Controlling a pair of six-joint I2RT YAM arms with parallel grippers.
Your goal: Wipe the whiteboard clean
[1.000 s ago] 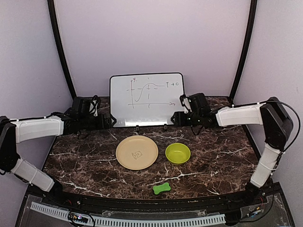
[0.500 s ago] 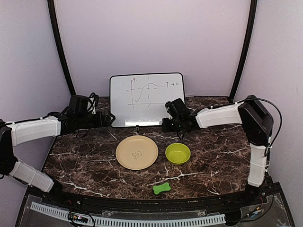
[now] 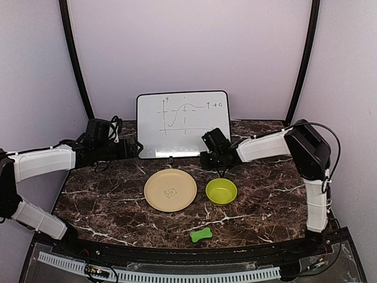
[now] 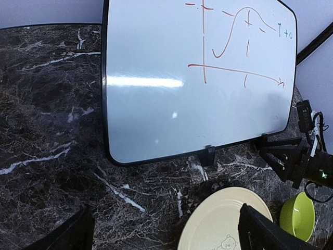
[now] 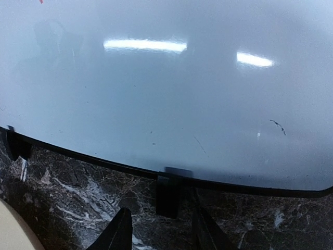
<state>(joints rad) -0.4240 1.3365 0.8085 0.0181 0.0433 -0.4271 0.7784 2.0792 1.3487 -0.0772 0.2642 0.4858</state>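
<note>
The whiteboard [image 3: 182, 124] stands upright at the back of the table, with red graph lines and a small teal mark on it. It takes up much of the left wrist view [image 4: 197, 94] and the right wrist view [image 5: 166, 88]. My left gripper [image 3: 133, 149] is open and empty, just off the board's lower left corner; its fingers sit wide apart in its own view [image 4: 166, 239]. My right gripper [image 3: 205, 156] is open and empty, low at the board's lower right edge. In its own view [image 5: 161, 237] the fingertips point at a black foot clip [image 5: 169, 195].
A round beige plate [image 3: 170, 190] and a lime green bowl [image 3: 221, 191] sit in front of the board. A small green bone-shaped object [image 3: 201, 234] lies near the front edge. The table is dark marble [image 3: 100, 194], with walls close behind.
My right arm has swung left along the board's lower edge, from beside the right corner to the right foot clip. My left arm has pulled back slightly.
</note>
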